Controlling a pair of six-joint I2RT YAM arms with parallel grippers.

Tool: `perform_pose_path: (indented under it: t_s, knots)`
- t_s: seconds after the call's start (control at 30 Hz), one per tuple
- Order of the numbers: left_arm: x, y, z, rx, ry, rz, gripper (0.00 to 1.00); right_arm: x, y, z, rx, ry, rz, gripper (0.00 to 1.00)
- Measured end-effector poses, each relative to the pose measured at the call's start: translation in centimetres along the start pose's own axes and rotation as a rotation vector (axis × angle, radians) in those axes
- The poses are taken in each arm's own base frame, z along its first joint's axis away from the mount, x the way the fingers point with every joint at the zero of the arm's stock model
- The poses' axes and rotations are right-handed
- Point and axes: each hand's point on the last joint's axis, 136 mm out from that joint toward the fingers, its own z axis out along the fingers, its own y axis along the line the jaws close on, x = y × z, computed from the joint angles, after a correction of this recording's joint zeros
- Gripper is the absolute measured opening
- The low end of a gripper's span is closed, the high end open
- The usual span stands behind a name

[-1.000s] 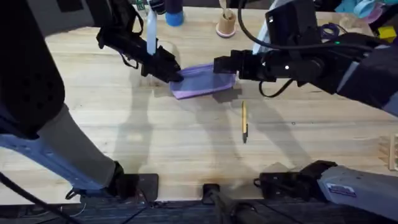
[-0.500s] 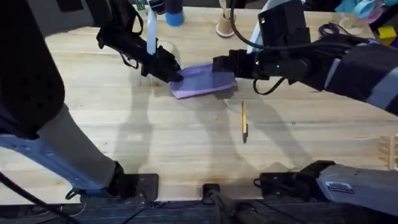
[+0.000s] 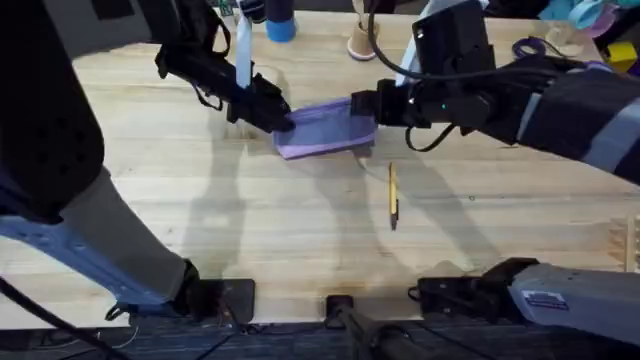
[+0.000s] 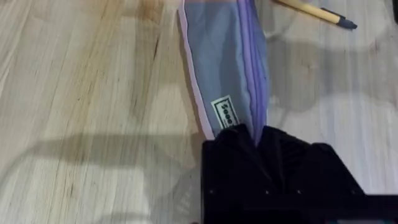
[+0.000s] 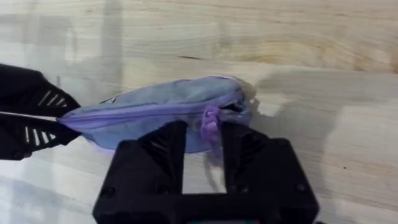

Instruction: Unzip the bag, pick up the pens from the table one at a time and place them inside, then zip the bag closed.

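The lavender bag (image 3: 322,128) is held up over the table (image 3: 300,220), a little past its middle. My left gripper (image 3: 280,118) is shut on the bag's left end; the left wrist view shows the black fingers (image 4: 249,146) clamped over the bag (image 4: 227,62) by its label. My right gripper (image 3: 365,106) is at the bag's right end. In the right wrist view its fingers (image 5: 165,146) stand a narrow gap apart with the purple zipper pull (image 5: 210,121) hanging between them. The zipper looks closed. One yellow pen (image 3: 393,195) lies on the wood in front of the bag, also visible as the pen (image 4: 311,9).
At the table's far edge stand a blue bottle (image 3: 280,25), a white bottle (image 3: 243,50) and a small wooden spool (image 3: 363,40). Purple-handled scissors (image 3: 530,46) lie at the far right. A wooden piece (image 3: 630,245) sits at the right edge.
My right gripper has shifted slightly over the bag's right end. The left gripper and the pen have stayed put.
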Motion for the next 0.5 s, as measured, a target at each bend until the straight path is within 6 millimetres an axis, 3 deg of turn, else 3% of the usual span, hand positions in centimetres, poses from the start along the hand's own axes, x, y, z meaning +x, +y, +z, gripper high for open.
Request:
perform_pose_path:
  t_s: [0.4, 0.5]
  knots:
    - [-0.01, 0.01, 0.00, 0.000, 0.000, 0.000, 0.042, -0.11, -0.64, 0.00, 0.041, -0.011, -0.005, 0.052]
    - [0.00, 0.01, 0.00, 0.000, 0.000, 0.000, 0.041, -0.13, -0.70, 0.01, 0.045, -0.013, -0.006, 0.036]
